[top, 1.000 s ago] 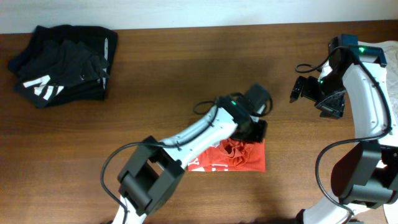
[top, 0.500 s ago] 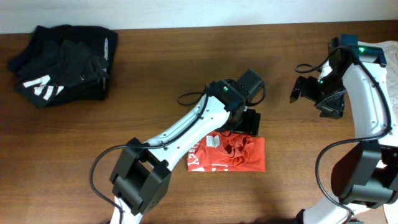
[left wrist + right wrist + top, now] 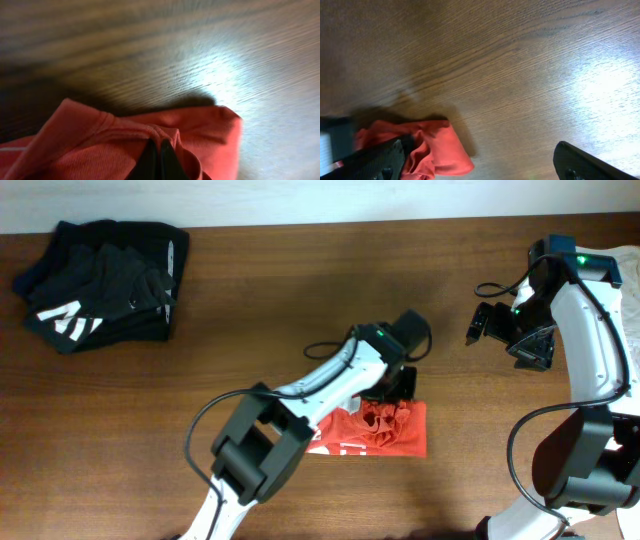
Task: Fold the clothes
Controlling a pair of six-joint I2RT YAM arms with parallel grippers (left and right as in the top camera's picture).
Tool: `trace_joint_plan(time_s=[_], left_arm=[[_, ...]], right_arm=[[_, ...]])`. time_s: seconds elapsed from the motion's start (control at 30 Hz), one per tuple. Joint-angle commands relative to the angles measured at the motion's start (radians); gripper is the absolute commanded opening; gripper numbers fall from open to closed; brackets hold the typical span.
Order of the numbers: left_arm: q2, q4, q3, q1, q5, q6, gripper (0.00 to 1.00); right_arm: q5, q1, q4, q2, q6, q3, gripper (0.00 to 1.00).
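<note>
The red-orange T-shirt with white lettering lies folded small at the table's centre front, bunched at its upper edge. My left gripper sits at that upper edge, jaws pressed together on a fold of the shirt. My right gripper hangs open and empty over bare wood at the right, well away from the shirt; its view shows the shirt's corner between wide-apart fingers. A pile of black garments with white markings lies at the far left.
A white item shows at the right edge of the brown wooden table. A pale wall strip runs along the table's far edge.
My left gripper swung up off the shirt half a second ago and has come back down onto its upper edge, now pinching the fabric. The right arm has not moved.
</note>
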State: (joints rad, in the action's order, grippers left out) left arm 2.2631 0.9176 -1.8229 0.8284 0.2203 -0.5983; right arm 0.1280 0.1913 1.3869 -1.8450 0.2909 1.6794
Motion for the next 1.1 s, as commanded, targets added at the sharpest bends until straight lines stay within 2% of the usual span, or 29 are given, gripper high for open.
trace_joint_plan(time_s=[0.0,0.07,0.13,0.17,0.23,0.3,0.37,0.43,0.5,0.57,0.63,0.77,0.9,0.97,1.0,1.07], left_arm=[[0.005,-0.003,-0.049,0.058,0.038,0.073,0.0],[0.003,-0.013,-0.099,0.079,0.039,0.13,0.07],[0.003,0.016,-0.108,0.079,0.052,0.137,0.32],[0.003,0.069,-0.137,0.079,0.091,0.137,0.4],[0.001,0.149,-0.208,0.08,0.139,0.153,0.47],[-0.01,0.383,-0.407,0.081,0.15,0.212,0.64],[-0.02,0.569,-0.516,0.076,0.044,0.21,0.65],[-0.023,0.734,-0.544,0.074,-0.11,0.204,0.65],[-0.021,0.771,-0.512,0.08,-0.142,0.264,0.67],[-0.018,0.771,-0.447,0.082,-0.193,0.249,0.69],[-0.018,0.742,-0.362,0.081,-0.274,0.207,0.68],[-0.018,0.584,-0.183,0.081,-0.262,0.195,0.67],[-0.018,0.495,-0.073,0.081,-0.217,0.195,0.54],[-0.018,0.488,-0.074,0.082,-0.225,0.195,0.13],[-0.018,0.49,-0.079,0.082,-0.224,0.195,0.0],[-0.037,0.559,-0.125,0.084,-0.224,0.187,0.0]], right_arm=[[-0.006,0.006,0.001,0.006,0.002,0.016,0.99],[-0.006,0.006,0.0,0.006,0.002,0.016,0.99],[-0.006,0.006,0.0,0.006,0.002,0.016,0.99],[-0.006,0.006,0.001,0.006,0.002,0.016,0.99],[-0.006,0.006,0.001,0.006,0.001,0.016,0.99],[-0.006,0.006,0.001,0.006,0.002,0.016,0.99],[-0.006,0.006,0.001,0.006,0.002,0.016,0.99],[-0.006,0.006,0.001,0.006,0.002,0.016,0.99],[-0.006,0.006,0.001,0.006,0.002,0.016,0.99],[-0.006,0.006,0.001,0.006,0.002,0.016,0.99],[-0.006,0.006,0.001,0.006,0.002,0.016,0.99],[-0.006,0.006,0.001,0.006,0.002,0.016,0.99],[-0.006,0.006,0.001,0.006,0.002,0.016,0.99],[-0.006,0.006,0.001,0.006,0.002,0.016,0.99],[-0.006,0.006,0.001,0.006,0.002,0.016,0.99],[-0.006,0.006,0.0,0.006,0.002,0.016,0.99]])
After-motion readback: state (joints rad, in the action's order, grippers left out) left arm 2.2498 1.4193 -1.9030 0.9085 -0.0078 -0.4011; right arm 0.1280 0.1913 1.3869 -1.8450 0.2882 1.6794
